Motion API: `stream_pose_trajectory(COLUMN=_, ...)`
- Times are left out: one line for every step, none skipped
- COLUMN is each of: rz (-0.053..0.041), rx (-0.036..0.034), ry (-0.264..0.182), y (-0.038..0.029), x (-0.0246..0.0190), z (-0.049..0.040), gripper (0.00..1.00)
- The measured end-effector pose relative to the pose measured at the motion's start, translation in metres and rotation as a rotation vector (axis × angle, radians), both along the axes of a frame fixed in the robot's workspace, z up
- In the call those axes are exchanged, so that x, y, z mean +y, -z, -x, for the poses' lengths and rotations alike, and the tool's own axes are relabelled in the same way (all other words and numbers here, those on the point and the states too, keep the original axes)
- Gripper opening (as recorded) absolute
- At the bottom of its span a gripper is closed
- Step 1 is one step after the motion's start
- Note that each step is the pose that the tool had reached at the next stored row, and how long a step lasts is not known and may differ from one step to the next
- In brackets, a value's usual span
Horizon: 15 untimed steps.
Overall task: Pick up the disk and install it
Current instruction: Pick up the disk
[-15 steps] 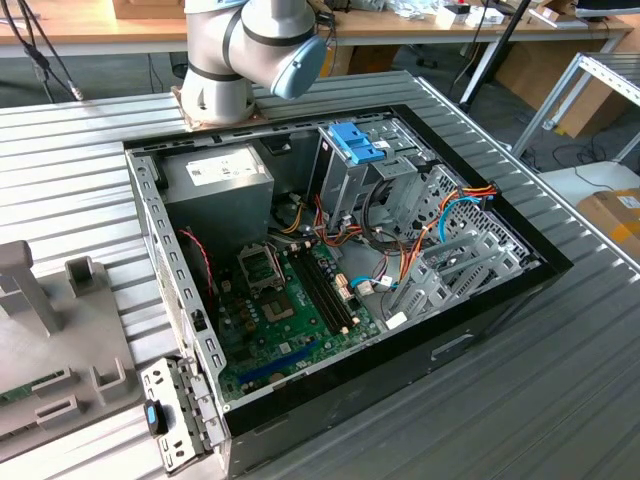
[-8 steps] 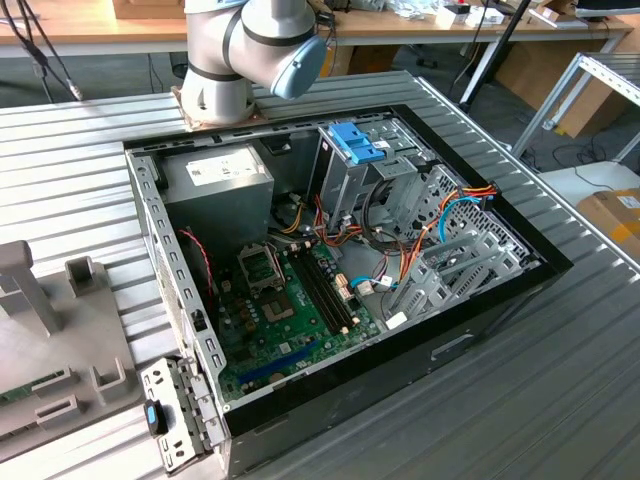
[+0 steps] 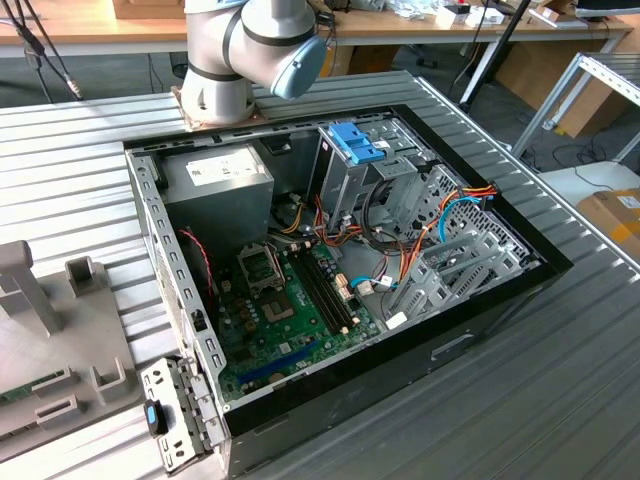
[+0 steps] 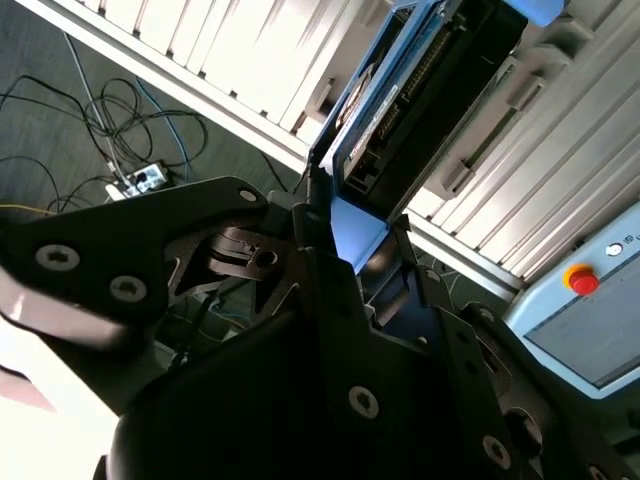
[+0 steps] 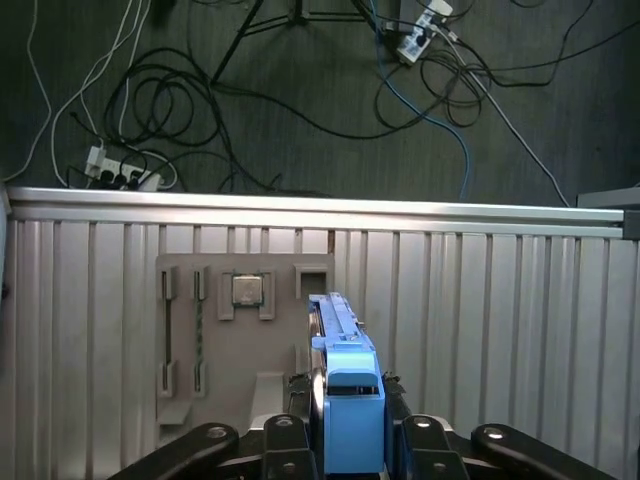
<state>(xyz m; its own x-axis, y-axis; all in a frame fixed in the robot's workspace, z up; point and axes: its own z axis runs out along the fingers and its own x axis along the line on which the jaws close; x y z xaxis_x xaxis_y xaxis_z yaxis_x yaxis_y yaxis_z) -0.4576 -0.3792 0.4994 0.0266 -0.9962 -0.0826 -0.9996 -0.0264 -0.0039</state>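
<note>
Disk [image 5: 345,385] first: we see it clamped between the jaws of the claw [image 5: 347,400], which is closed on the bright blue carrier frame near one end. The rest of the drive juts straight out ahead of the claw. In the second wrist view the disk [image 4: 420,90] shows its dark body inside the blue frame, and the black fingers [image 4: 310,215] of the claw [image 4: 355,225] press on the frame's two sides.

The relation we care about is the long axis. It runs in line with the claw's own pointing direction, out from between the fingertips. The drive stands edge-on, its thin side toward the first wrist camera and its flat faces toward the fingers. We judge the pick as done and the installing as not yet done.

Ahead of the claw, past the disk's free end, lies a grey fixture plate [image 5: 230,350] with a square chip [image 5: 247,290] set in it, resting on the ribbed metal table [image 5: 500,330]. Farther ahead is dark floor with loose cables [image 5: 200,110]. We cannot tell whether the free end touches the plate or hangs clear of it.

The open computer case [image 3: 400,370] and its metal drive cage [image 3: 345,185] appear in the exterior view. We judge that the claw now points at the plate, not into the case. How far the case lies from the claw, we cannot tell.
</note>
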Motion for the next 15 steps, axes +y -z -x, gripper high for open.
stream_pose_trajectory(rz=0.0, rx=0.0001, ry=0.0, y=-0.0016, x=0.0, z=0.0, gripper=0.37)
stream_pose_trajectory(rz=0.0, rx=-0.0001, ry=0.0, y=-0.0018, x=0.0, z=0.0, gripper=0.37)
stream_pose_trajectory(rz=-0.0001, rx=-0.0002, ry=0.0, y=-0.0018, x=0.0, z=0.0, gripper=0.37)
stream_pose_trajectory(rz=-0.0001, rx=-0.0001, ry=0.0, y=-0.0018, x=0.0, z=0.0, gripper=0.37)
stream_pose_trajectory(rz=0.0, rx=0.0, ry=0.0, y=-0.0019, x=0.0, z=0.0, gripper=0.37)
stream_pose_trajectory(rz=-0.0001, rx=-0.0001, ry=0.0, y=-0.0019, x=0.0, z=0.0, gripper=0.37)
stream_pose_trajectory(rz=0.0, rx=-0.0001, ry=0.0, y=-0.002, x=0.0, z=0.0, gripper=0.37)
stream_pose_trajectory(rz=0.0, rx=0.0, ry=0.0, y=-0.002, x=0.0, z=0.0, gripper=0.37)
stream_pose_trajectory(rz=0.0004, rx=0.0001, ry=0.0, y=-0.0027, x=0.0, z=0.0, gripper=0.37)
stream_pose_trajectory(rz=0.0005, rx=0.0, ry=0.0, y=-0.0037, x=0.0, z=0.0, gripper=0.37)
stream_pose_trajectory(rz=0.0005, rx=0.0, ry=0.0, y=-0.0063, x=0.0, z=0.0, gripper=0.37)
stream_pose_trajectory(rz=0.0005, rx=0.0, ry=0.0, y=-0.0083, x=0.0, z=0.0, gripper=0.37)
stream_pose_trajectory(rz=0.0005, rx=0.0, ry=0.0, y=-0.0088, x=0.0, z=0.0, gripper=0.37)
stream_pose_trajectory(rz=0.0005, rx=-0.0001, ry=0.0, y=-0.0088, x=0.0, z=0.0, gripper=0.37)
stream_pose_trajectory(rz=0.0005, rx=0.0, ry=0.0, y=-0.0089, x=0.0, z=0.0, gripper=0.37)
